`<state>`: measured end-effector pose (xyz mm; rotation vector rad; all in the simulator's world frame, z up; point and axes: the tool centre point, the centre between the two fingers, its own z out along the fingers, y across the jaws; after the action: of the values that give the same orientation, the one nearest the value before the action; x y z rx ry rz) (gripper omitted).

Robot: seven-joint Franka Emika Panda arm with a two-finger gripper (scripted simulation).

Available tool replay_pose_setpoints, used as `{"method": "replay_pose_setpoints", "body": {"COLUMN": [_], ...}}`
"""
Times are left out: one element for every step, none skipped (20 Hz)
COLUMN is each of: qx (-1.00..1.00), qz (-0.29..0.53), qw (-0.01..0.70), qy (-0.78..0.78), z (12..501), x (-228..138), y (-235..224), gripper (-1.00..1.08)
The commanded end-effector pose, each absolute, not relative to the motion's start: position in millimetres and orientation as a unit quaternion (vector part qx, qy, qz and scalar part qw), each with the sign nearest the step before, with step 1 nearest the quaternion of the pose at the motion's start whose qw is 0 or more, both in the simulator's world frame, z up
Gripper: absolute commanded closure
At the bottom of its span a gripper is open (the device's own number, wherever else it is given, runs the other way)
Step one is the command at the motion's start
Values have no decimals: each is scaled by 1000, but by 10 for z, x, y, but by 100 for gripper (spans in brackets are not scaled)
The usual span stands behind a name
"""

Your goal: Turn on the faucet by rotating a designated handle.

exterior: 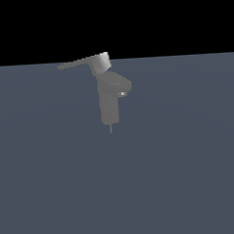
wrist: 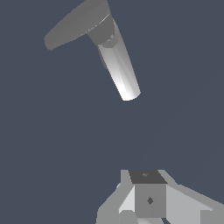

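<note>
The faucet (exterior: 109,103) is a matte grey upright column with a short rounded spout stub and a small light nozzle hole. The handle (exterior: 79,62) is a thin flat lever that sticks out from a lighter hub on top toward the exterior view's left. In the wrist view the faucet (wrist: 120,70) and the handle (wrist: 72,25) lie some way off from my gripper (wrist: 148,192). The fingers show as one block with no gap, holding nothing and apart from the faucet. The gripper does not show in the exterior view.
The faucet stands on a flat blue-grey floor (exterior: 181,174) that reaches to a black background. A thin pin sticks out under the column's base. Nothing else shows.
</note>
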<state>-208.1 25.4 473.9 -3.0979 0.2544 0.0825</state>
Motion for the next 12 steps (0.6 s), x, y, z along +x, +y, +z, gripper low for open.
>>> {"method": "replay_pose_setpoints", "body": {"qx": [-994, -992, -991, -989, -987, -985, -983, -980, -978, -975, -972, -970], "qz": [32, 35, 38, 41, 43, 46, 49, 52, 55, 58, 60, 63], "qw": [22, 24, 25, 27, 29, 30, 31, 32, 32, 33, 33, 33], "qy": [106, 117, 129, 140, 152, 164, 175, 187, 199, 211, 223, 235], "z": [4725, 4716, 4705, 4693, 4679, 4664, 4647, 4628, 4607, 4585, 4561, 4535], "x": [-1941, -1877, -1811, -1745, -1679, -1613, -1546, -1480, -1414, -1347, -1281, -1215], "y": [291, 308, 326, 344, 362, 381, 400, 420, 439, 460, 481, 502], "gripper": [108, 108, 108, 108, 108, 108, 108, 108, 108, 108, 108, 108]}}
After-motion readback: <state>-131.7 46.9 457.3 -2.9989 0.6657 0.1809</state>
